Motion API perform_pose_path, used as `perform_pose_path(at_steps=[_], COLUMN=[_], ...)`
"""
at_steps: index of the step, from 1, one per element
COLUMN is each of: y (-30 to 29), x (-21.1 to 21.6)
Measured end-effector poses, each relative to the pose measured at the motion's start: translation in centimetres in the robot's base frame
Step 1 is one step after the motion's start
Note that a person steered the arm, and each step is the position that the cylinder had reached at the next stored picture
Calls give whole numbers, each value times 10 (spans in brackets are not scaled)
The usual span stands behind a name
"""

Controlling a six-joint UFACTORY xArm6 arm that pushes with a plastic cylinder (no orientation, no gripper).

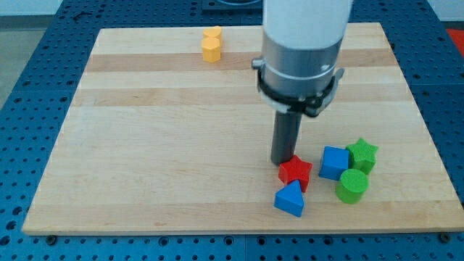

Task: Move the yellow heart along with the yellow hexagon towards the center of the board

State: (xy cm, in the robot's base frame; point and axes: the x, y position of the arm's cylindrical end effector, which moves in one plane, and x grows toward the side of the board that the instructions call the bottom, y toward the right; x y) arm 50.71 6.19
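The yellow hexagon (211,50) sits near the view's top edge of the wooden board (145,145), left of the middle. The yellow heart (212,33) lies just above it, touching it. My tip (281,161) rests on the board at the lower right, far from both yellow blocks. It stands right beside the red star (295,172), at its upper left.
A blue triangle (291,199) lies just below the red star. A blue cube (334,162), a green star (362,155) and a green cylinder (353,185) cluster to the right. The arm's wide grey body (301,51) rises over the board's upper right.
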Motion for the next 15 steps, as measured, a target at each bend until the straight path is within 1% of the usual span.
perform_pose_path(at_steps=[3,4,6,7,8,9,10,11,12,13,14,15], y=[-3,-3,-7,-21,-70,-102,-117,-130,-157,-157,-164,-153], x=[-242,-312,-315,-314,-314,-309,-280,-269,-310,-307,-296,-250])
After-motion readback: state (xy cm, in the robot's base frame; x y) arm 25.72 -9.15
